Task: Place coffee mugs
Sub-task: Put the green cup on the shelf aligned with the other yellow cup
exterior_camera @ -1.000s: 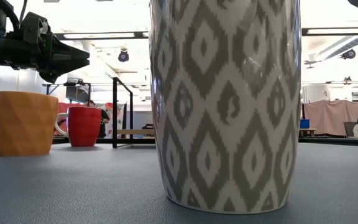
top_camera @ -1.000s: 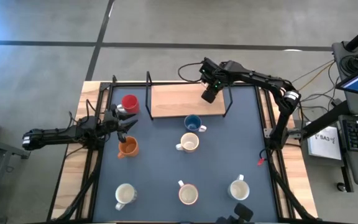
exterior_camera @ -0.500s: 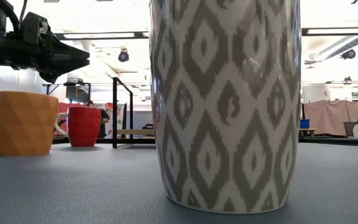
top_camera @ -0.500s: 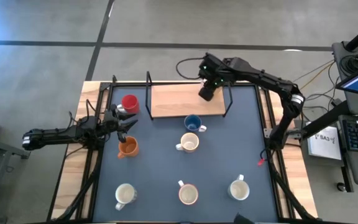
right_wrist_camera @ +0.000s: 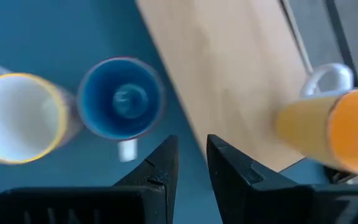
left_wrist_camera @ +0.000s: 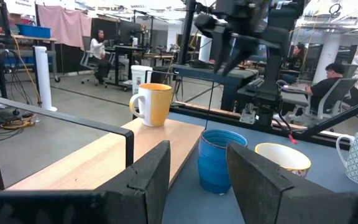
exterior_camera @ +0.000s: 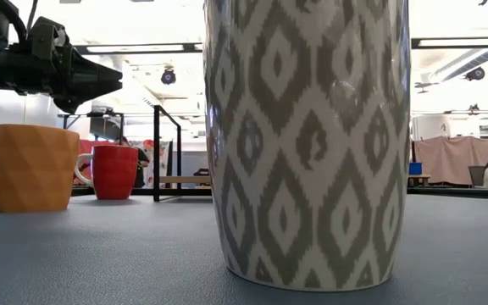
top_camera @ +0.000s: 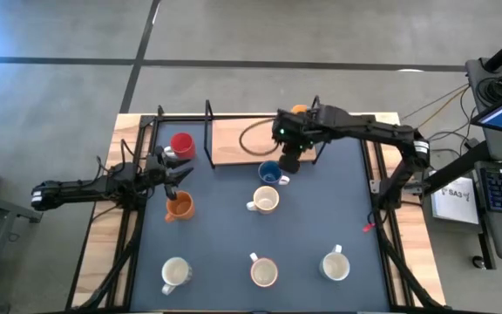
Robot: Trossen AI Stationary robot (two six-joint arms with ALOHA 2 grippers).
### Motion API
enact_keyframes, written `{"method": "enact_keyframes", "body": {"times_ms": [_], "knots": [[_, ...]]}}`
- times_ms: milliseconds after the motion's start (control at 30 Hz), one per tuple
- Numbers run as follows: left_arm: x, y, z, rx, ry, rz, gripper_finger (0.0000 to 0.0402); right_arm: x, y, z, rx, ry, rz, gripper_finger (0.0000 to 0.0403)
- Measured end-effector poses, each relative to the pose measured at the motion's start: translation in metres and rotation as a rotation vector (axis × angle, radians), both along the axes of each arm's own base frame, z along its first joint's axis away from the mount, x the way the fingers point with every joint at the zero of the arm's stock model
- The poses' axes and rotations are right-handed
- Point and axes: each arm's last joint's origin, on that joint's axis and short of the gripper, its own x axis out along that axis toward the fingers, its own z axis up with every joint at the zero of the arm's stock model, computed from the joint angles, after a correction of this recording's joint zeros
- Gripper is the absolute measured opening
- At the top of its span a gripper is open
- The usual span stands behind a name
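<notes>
An orange mug [top_camera: 299, 111] [right_wrist_camera: 328, 127] stands upright on the far right end of the wooden board [top_camera: 242, 139]. My right gripper [top_camera: 290, 163] [right_wrist_camera: 190, 162] hovers open, pointing steeply down, over the board's near edge beside the blue mug [top_camera: 270, 173] [right_wrist_camera: 122, 98], holding nothing. A cream mug [top_camera: 265, 201] stands just nearer. My left gripper [top_camera: 179, 174] [left_wrist_camera: 194, 162] waits open and level at the table's left, between the red mug [top_camera: 181, 144] and another orange mug [top_camera: 179, 206]. All mugs rest on their bases.
Black metal uprights [top_camera: 207, 131] [top_camera: 321, 144] stand at the board's two ends. Three pale mugs [top_camera: 175, 273] [top_camera: 264, 272] [top_camera: 335, 264] line the near edge; the patterned one [exterior_camera: 307, 144] fills the low view. A cable loop [top_camera: 255, 139] lies over the board.
My right gripper has drawn away from the board's right end toward the table's near edge, rising, and now hangs beside the blue mug. The orange mug, covered by the arm before, now shows standing on the board's far right end.
</notes>
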Motion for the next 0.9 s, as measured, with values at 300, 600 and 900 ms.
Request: {"method": "enact_keyframes", "body": {"times_ms": [300,600,900], "knots": [[-0.001,0.0,0.01,0.03,-0.098,0.002,0.0141,-0.006,0.057,0.009,0.044,-0.003,0.038,0.0068],[0.004,-0.001,0.015,-0.094,-0.183,-0.079,0.0141,-0.016,0.09,0.011,0.032,0.038,0.033,0.0068],[0.038,0.0,0.039,-0.22,0.065,-0.119,0.0141,-0.021,0.099,0.001,-0.022,0.073,-0.045,0.0068]]}}
